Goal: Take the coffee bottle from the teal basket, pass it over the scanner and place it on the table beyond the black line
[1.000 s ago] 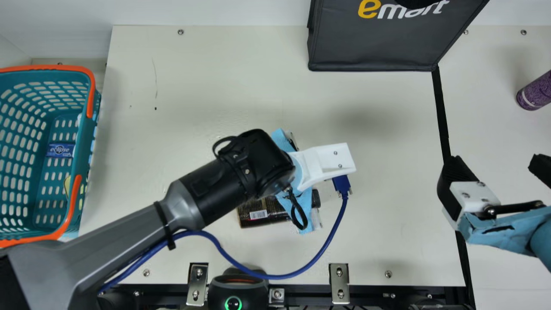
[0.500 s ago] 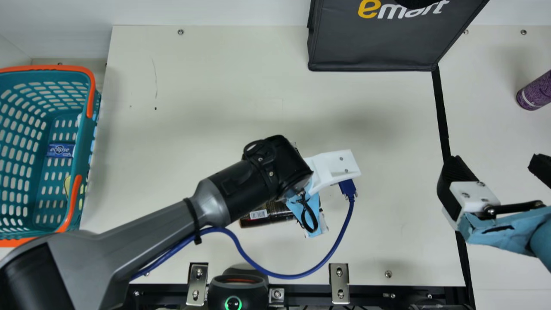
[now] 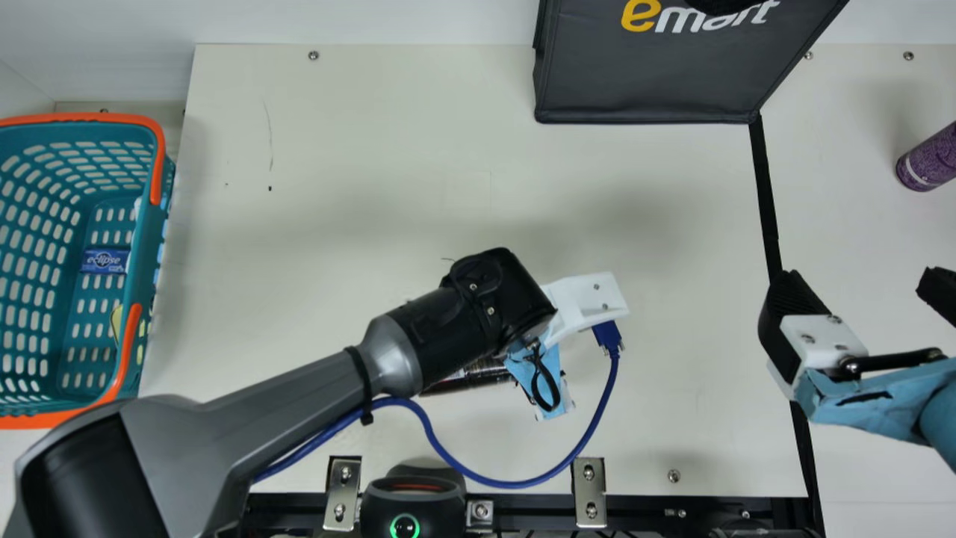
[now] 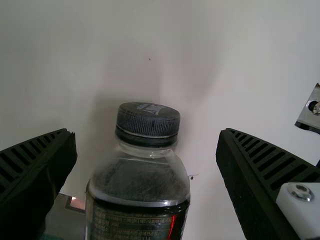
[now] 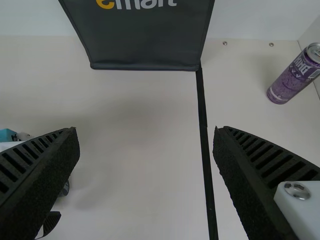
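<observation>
In the main view my left gripper [image 3: 549, 373] is over the middle of the table, partly hidden by its own arm. Under that arm lies the dark coffee bottle [image 3: 470, 379], mostly covered. In the left wrist view the gripper [image 4: 147, 134] is open, and the bottle's black cap and shoulder [image 4: 142, 175] stand between its fingers with a gap on each side. My right gripper [image 3: 863, 288] hangs open and empty at the black line [image 3: 765, 194]; in the right wrist view this gripper [image 5: 146, 132] has the line between its fingers. The teal basket [image 3: 157, 261] is at far left.
Inside the basket is a small blue pack [image 3: 104, 261]. A dark bag [image 3: 650, 82] stands at the back, touching the black line's far end. Beyond the line is a purple can [image 3: 926, 164]. A black device [image 3: 407, 504] with a green ring sits at the front edge.
The left arm has moved right and somewhat toward the front edge, covering more of the bottle, whose visible part has hardly shifted. The right arm is still.
</observation>
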